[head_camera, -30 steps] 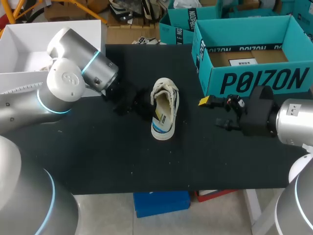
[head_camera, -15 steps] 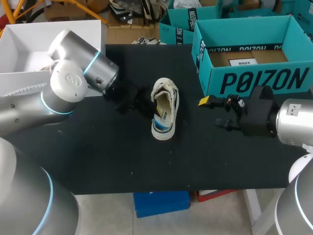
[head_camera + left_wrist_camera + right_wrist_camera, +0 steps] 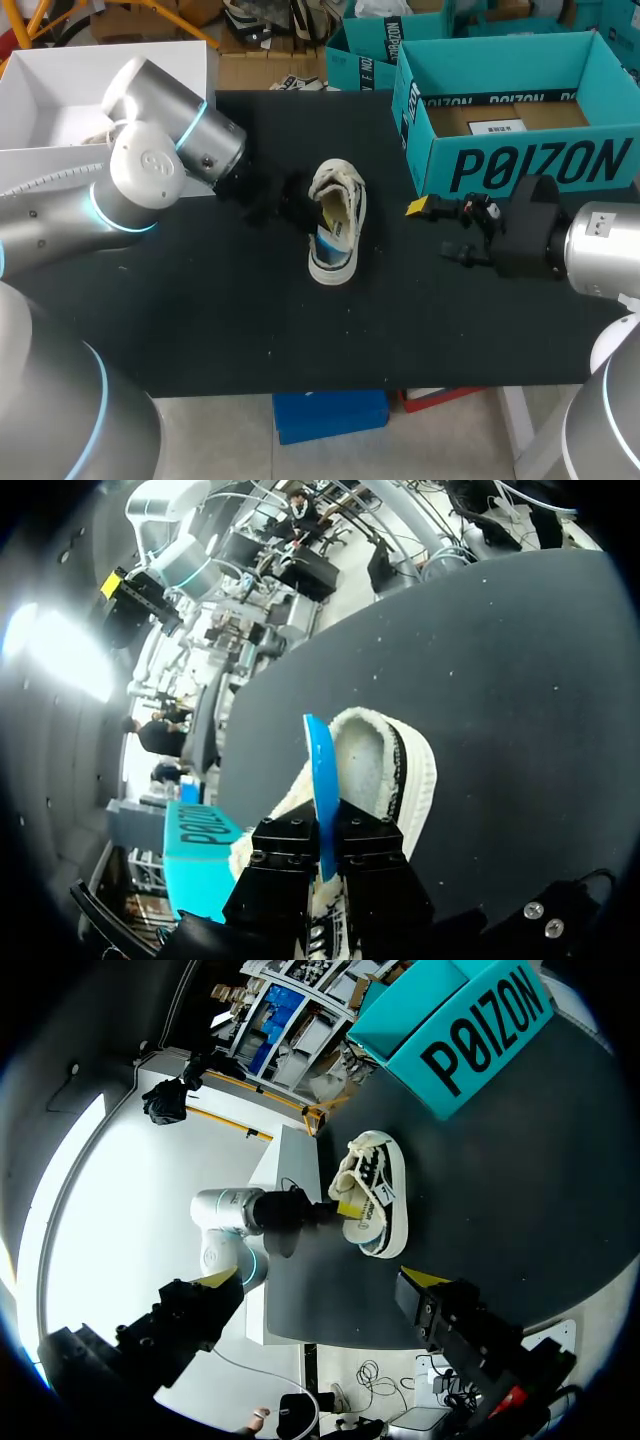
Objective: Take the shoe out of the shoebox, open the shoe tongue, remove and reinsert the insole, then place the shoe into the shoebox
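A cream low-top shoe (image 3: pixel 337 240) lies on the black table (image 3: pixel 200 320), just left of the teal shoebox (image 3: pixel 530 160). My left gripper (image 3: pixel 298 205) is at the shoe's opening, shut on the blue insole (image 3: pixel 332 232), which stands on edge and is partly inside the shoe. In the left wrist view the insole (image 3: pixel 318 770) runs thin between the two fingers of the gripper (image 3: pixel 325 825), over the shoe's fleecy inside (image 3: pixel 385 770). My right gripper (image 3: pixel 438 232) stands open to the right of the shoe, in front of the shoebox, with nothing in it. From its wrist the right gripper (image 3: pixel 318 1290) faces the shoe (image 3: pixel 378 1195).
The teal shoebox is open at the back right and holds a brown card liner (image 3: pixel 500 120). A white open box (image 3: pixel 60 90) stands at the back left, behind my left arm. A second teal box (image 3: pixel 365 55) sits behind the table's far edge.
My left arm has edged slightly toward the shoe with the insole still in its grip, and the shoe has stayed where it was. The right arm has not moved.
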Motion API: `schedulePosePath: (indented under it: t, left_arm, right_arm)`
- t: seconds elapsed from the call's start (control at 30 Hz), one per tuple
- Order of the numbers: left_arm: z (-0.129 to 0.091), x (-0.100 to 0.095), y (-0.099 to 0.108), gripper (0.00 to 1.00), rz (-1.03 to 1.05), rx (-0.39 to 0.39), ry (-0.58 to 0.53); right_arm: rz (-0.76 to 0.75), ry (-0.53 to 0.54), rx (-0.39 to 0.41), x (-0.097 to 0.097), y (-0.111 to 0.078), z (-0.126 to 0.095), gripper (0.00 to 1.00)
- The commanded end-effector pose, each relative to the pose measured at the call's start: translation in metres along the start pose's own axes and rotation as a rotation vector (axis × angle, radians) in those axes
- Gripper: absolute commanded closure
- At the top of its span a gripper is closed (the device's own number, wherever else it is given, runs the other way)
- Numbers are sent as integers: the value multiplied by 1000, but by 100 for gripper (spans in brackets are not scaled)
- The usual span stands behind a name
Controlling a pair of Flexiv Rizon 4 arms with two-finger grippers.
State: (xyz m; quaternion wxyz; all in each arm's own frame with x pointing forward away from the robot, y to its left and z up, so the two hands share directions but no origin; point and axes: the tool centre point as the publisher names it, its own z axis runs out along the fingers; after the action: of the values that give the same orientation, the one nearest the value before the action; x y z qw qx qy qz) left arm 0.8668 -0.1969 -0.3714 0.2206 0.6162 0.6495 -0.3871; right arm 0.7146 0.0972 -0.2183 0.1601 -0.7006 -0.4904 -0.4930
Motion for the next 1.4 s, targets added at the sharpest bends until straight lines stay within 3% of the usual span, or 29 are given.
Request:
schedulePosePath:
  t: [0.03, 0.13, 0.17, 0.23, 0.4, 0.5, 0.83, 0.87, 1.0, 1.4]
  left_arm:
    - [0, -4, -2, 86, 3, -2, -1]
    - [0, -6, -8, 39, 8, 13, -14]
    - [0, -7, -11, 27, 10, 16, -18]
    - [-2, -9, -16, 18, 16, 29, -28]
    - [-9, -14, -31, 22, 31, 47, -49]
    - [-12, -14, -38, 30, 44, 55, -43]
    - [-9, -4, -46, 75, 38, 84, 9]
    - [-8, -4, -46, 84, 38, 89, 12]
    - [-5, -2, -46, 96, 38, 99, 43]
    - [0, 4, -39, 100, 33, 82, 78]
  right_arm:
    - [0, 0, 1, 0, 0, -1, 0]
    - [0, 0, 1, 0, 0, -1, 0]
    - [0, 0, 1, 0, 0, -1, 0]
    - [0, 0, 1, 0, 0, -1, 0]
    - [0, 0, 1, 0, 0, -1, 0]
    - [0, 0, 1, 0, 0, -1, 0]
    - [0, 0, 1, 0, 0, -1, 0]
    - [0, 0, 1, 0, 0, -1, 0]
    - [0, 0, 1, 0, 0, -1, 0]
    - [0, 0, 1, 0, 0, -1, 0]
